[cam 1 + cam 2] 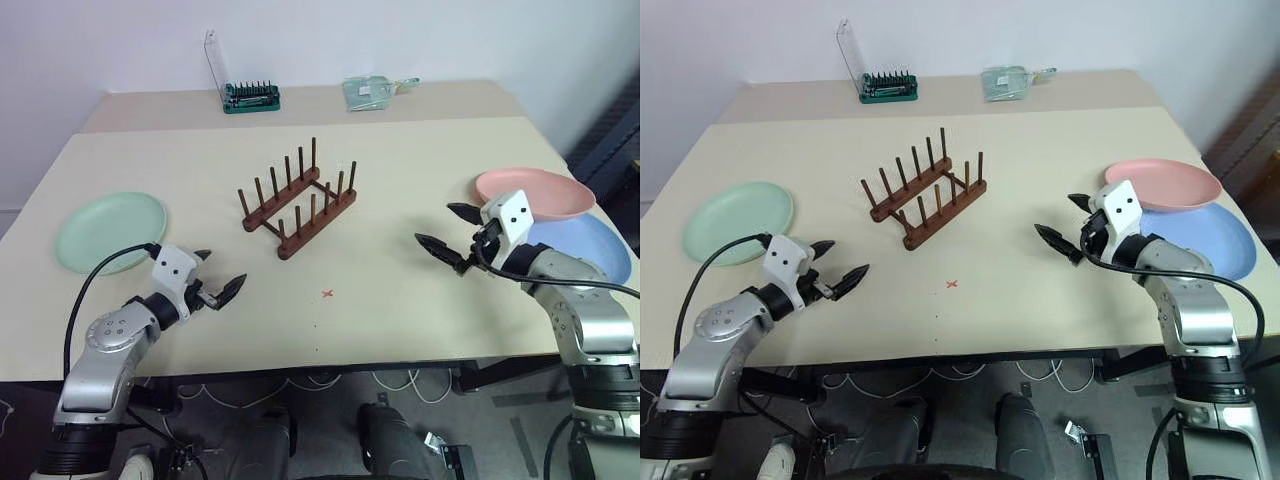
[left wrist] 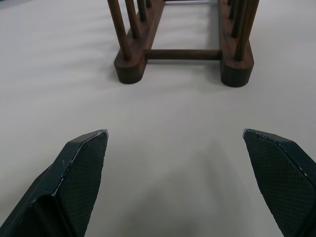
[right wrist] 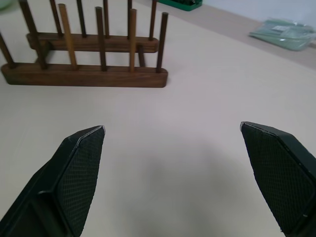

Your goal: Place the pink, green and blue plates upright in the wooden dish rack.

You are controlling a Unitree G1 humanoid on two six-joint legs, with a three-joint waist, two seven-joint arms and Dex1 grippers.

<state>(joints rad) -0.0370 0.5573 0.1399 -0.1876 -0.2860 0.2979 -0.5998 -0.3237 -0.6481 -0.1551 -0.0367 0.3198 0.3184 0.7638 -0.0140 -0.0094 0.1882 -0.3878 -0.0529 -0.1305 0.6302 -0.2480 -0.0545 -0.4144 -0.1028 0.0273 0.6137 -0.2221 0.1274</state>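
Plates lie flat and none is in the rack [image 1: 298, 199] yet: the green plate [image 1: 110, 231] sits at the left edge of the tabletop [image 1: 400, 280], while the pink plate [image 1: 535, 192] rests partly on the blue plate [image 1: 590, 245] at the right edge. The rack stands empty mid-tabletop, angled, with its pegs upright. Both tools are released, jaws spread wide and holding nothing: the left tool [image 1: 213, 283] hovers just right of the green plate, the right tool [image 1: 447, 232] just left of the stacked pair, and both point inward toward the rack. The likely trouble starts with the pickup. These plates are shallow and lie flush, so a finger may skid off the rim and push a plate toward the edge instead of getting under it; the green and blue ones sit close to the edge already. Lifting the pink plate could drag the blue one along. The rack looks light, so a plate pressed in off-line could hit a peg and shove or tip it.
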